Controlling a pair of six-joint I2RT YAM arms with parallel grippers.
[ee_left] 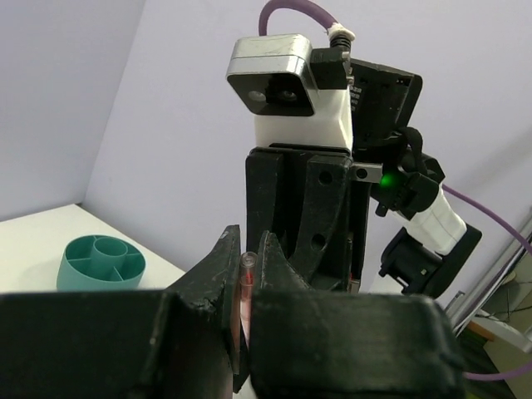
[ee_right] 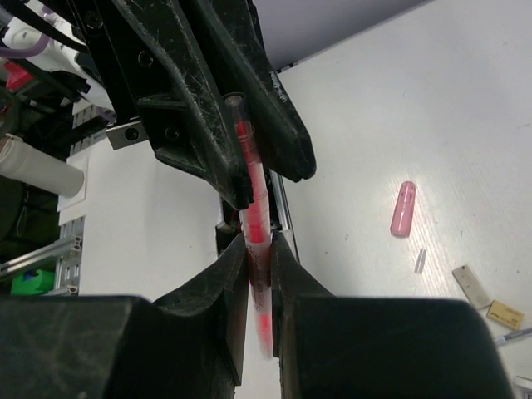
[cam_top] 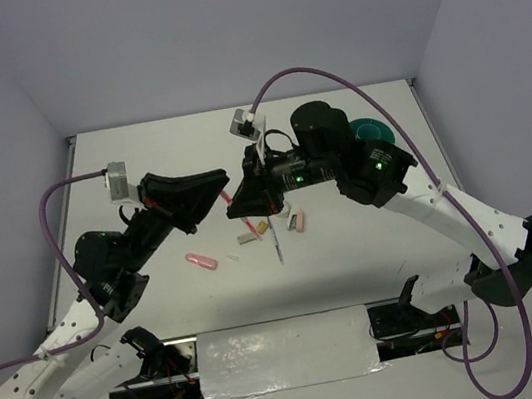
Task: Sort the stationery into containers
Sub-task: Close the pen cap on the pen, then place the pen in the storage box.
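- The white surface point(cam_top: 138, 159) carries all the things. The two arms lean in from its near edge and meet above its middle.
- The teal organiser cup point(ee_left: 101, 264) stands on the far right part of the surface, and in the top view the right arm hides part of it. In the left wrist view I see nothing standing out of its compartments.
- The left tool point(ee_left: 246, 249) is pressed together on the thin pink pen point(ee_right: 249, 183) and pinches it near one end.
- The right tool point(ee_right: 258, 249) faces the left one tip to tip. It pinches the same pen a little further along the barrel.
- So the pen is in the air between the two tools, held by both and not touching the surface.
- I judge this to be a handing over. The cup is on the right arm's side, so it makes sense to pass the pen there.
- One tool should let go before the other moves away, or the thin pen may bend or slip.
- The slim grey pen point(cam_top: 278, 245) lies on the surface below the tools, not yet sorted.
- The grey-tan block point(cam_top: 261, 227) lies near it, and the pink capsule point(cam_top: 201, 261) lies apart to the left.
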